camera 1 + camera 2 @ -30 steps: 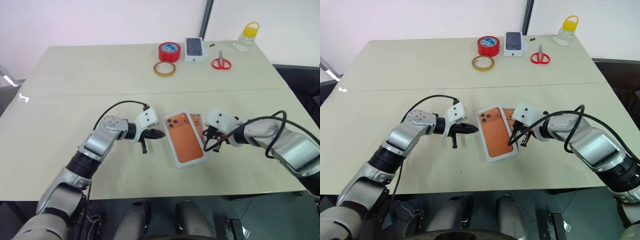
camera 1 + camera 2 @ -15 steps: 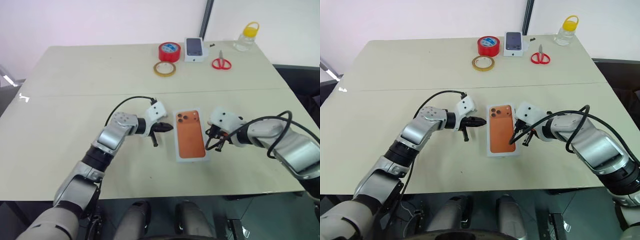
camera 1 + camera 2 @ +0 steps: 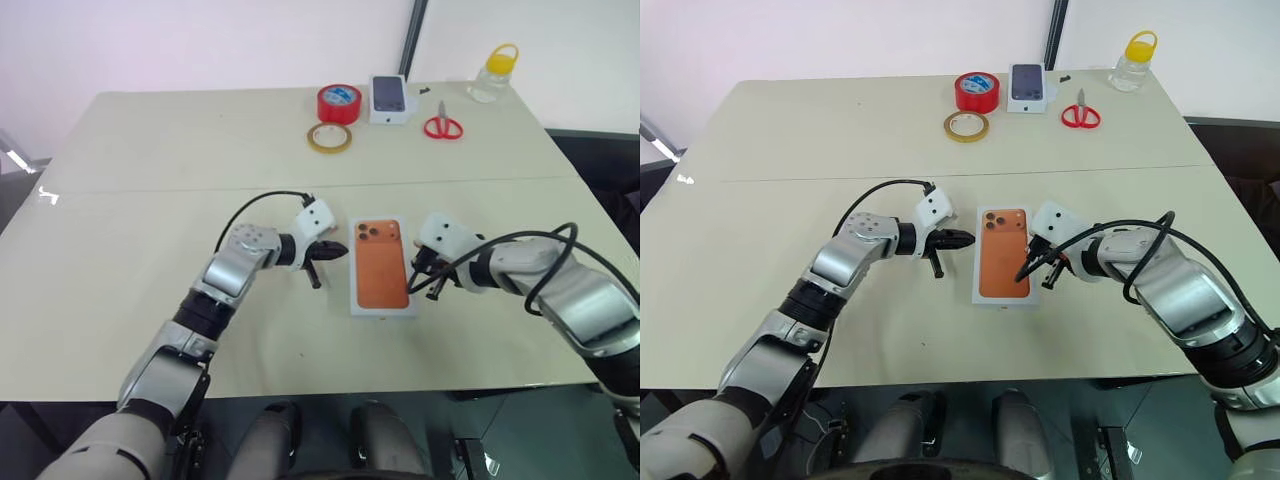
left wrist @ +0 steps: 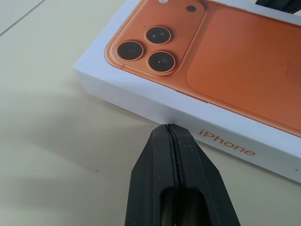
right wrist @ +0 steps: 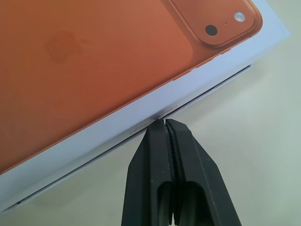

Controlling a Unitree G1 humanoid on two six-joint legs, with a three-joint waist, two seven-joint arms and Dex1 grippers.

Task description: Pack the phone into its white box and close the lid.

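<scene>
Between your two grippers, near the front middle of the table (image 3: 150, 200), lies the white box with the lid (image 3: 382, 262) on it, picture side up, so the phone itself is out of sight. Its long axis runs away from you, camera-lens end farthest. Your left gripper (image 4: 168, 126) has its fingers pressed together, tip right at the lid's left side wall near that far end. Your right gripper (image 5: 163, 122) is likewise pinched together with nothing in it, tip against the right side wall. Both sit about equally near, one on each long side.

From the right wrist view a thin dark seam runs under the lid's edge, so you should judge the lid not fully seated on that side; the next move probably calls for pressing down or squeezing inward rather than grasping.

Nothing stands in your way. The red tape roll (image 3: 338, 103), the tan tape ring (image 3: 329, 138), the smaller phone box (image 3: 389, 99), the scissors (image 3: 442, 124) and the yellow-capped jar (image 3: 494, 72) are all well apart along the far edge.
</scene>
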